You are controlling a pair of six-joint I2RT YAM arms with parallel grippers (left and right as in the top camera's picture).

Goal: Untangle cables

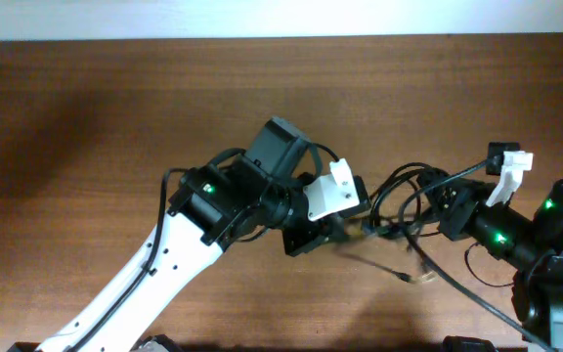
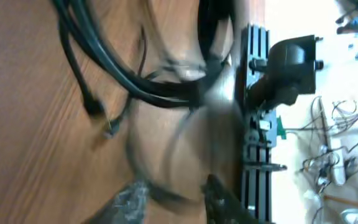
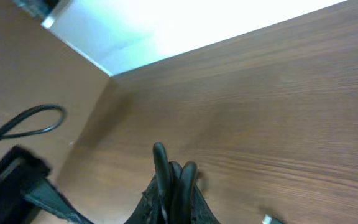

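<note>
Overhead: thin black cables (image 1: 411, 200) hang looped above the wood table (image 1: 115, 117) between both grippers. The tangle is stretched left-right, one light-tipped plug end (image 1: 424, 279) points lower right, the left gripper (image 1: 345, 233) is at its left edge and the right gripper (image 1: 436, 217) at its right. Left wrist, blurry: the cord bundle runs diagonally from upper left to centre; jaws apart, can't tell if a cord touches them. Right wrist: fingers (image 3: 191, 205) pinched together on black cord loops poking upward.
</note>
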